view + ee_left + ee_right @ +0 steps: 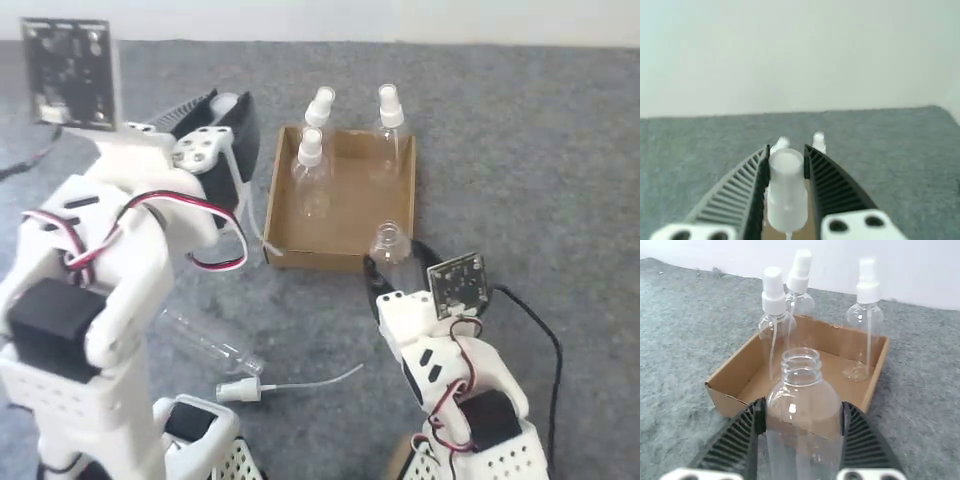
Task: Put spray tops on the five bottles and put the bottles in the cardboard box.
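Left fingers: the left gripper (786,152) was clamped on a white spray top (786,192), one ribbed finger on each side of it.
Right fingers: the right gripper (801,415) was closed round the body of an open bottle (801,385) — upright, neck bare.
Open bottle's place: just outside the near wall of the box (318,258), by its corner on the right arm's side.
Inside the box: a first capped bottle (311,175) stood near the left arm's side, and a second capped bottle (390,125) at the far corner.
Far wall: a third capped bottle (322,105) stood there — inside or behind, I could not tell.
Carpet (520,150): a lying bottle (212,345) without a top was near the left arm, with a loose spray top (240,391) and its thin tube just beside it.
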